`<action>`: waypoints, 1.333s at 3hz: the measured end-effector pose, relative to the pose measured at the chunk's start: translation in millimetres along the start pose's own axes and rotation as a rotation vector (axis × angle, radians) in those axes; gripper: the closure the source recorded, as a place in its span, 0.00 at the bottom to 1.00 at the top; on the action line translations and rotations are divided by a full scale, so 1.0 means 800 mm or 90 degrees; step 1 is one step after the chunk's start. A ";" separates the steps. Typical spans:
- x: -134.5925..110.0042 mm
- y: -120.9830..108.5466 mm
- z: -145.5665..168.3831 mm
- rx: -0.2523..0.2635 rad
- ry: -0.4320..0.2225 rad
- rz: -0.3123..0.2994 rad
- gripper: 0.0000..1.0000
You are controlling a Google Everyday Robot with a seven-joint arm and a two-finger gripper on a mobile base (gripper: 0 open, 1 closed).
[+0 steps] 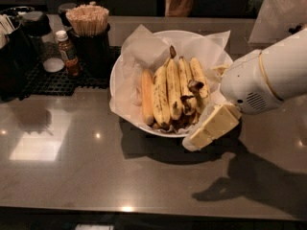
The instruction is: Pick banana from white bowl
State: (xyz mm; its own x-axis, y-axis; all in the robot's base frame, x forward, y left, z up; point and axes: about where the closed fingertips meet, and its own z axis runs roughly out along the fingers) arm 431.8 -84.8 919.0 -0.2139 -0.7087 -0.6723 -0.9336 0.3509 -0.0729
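Observation:
The white bowl (pixel 125 56), lined with crinkled white paper, stands on the dark counter and holds several bananas. A smooth orange-toned one (pixel 147 97) lies at the left and straighter yellow ones (pixel 168 90) in the middle. The speckled yellow banana (pixel 200 78) with a blackened stem end lies at the right of the pile. My gripper (pixel 213 99) is at the bowl's right rim beside this banana. It is open, with one cream finger (pixel 213 127) low at the bowl's front right and the other (pixel 219 70) further back. It holds nothing.
A dark cup of wooden sticks (pixel 88 20) and a small brown bottle (pixel 67 51) stand on a black mat (pixel 57 83) left of the bowl. Dark containers (pixel 19 42) are at the far left. A white sheet (pixel 280 11) is at the back right.

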 end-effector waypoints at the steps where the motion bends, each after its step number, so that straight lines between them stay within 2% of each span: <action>1: 0.000 0.000 0.000 0.000 0.000 0.000 0.19; 4: 0.000 0.000 0.000 0.000 0.000 0.000 0.88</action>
State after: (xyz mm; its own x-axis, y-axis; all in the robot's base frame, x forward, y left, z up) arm 431.8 -84.8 919.1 -0.2138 -0.7088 -0.6723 -0.9336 0.3509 -0.0731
